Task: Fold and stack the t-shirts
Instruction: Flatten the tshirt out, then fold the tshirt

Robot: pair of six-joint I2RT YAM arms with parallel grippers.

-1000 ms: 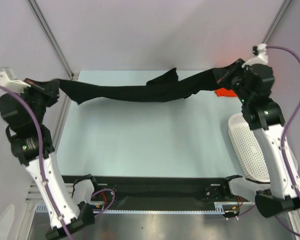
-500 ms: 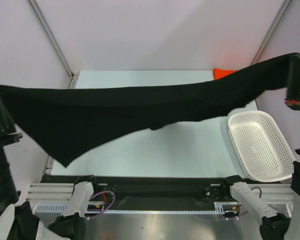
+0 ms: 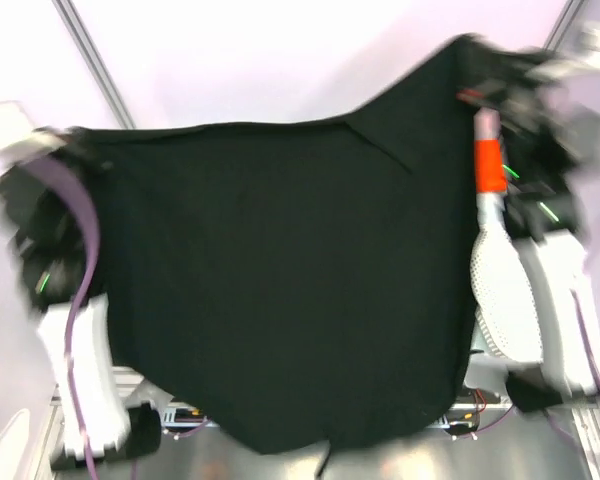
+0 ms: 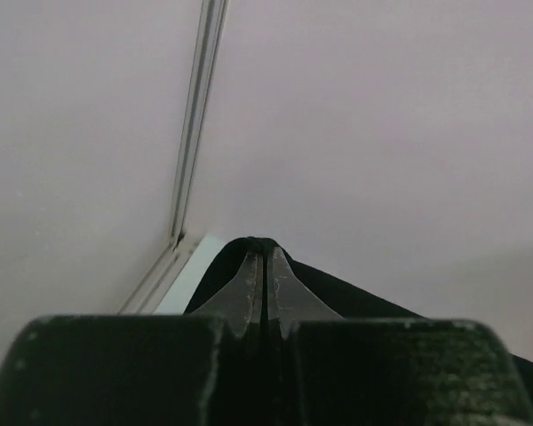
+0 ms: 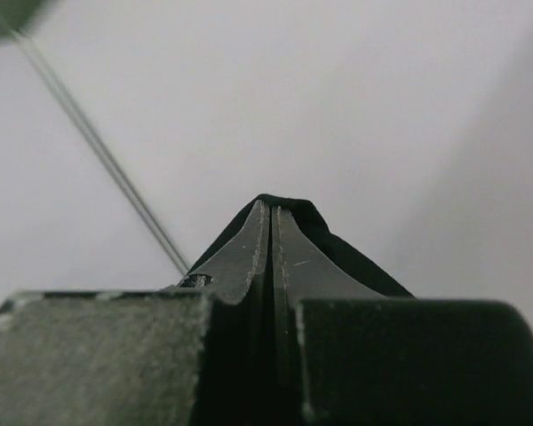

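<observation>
Black t-shirt [image 3: 280, 280], raised since, is hanging spread for flattening, left hand [image 4: 265, 266] at 10 o'clock and right hand [image 5: 271, 222] at 1 o'clock clamping tight on its corners.

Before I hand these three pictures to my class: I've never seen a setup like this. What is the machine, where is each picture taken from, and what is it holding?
This is a robot with a left arm and a right arm fixed side by side. The wide, blurred picture comes from a camera above and behind them. The other two come from a small camera on each wrist. The left gripper and the right gripper are each shut on an edge of a large black t-shirt, holding it up spread between them like a sheet. It hides almost everything beneath. At its right you can see a strip of an orange-red t-shirt and, nearer, part of a white mesh basket.
</observation>
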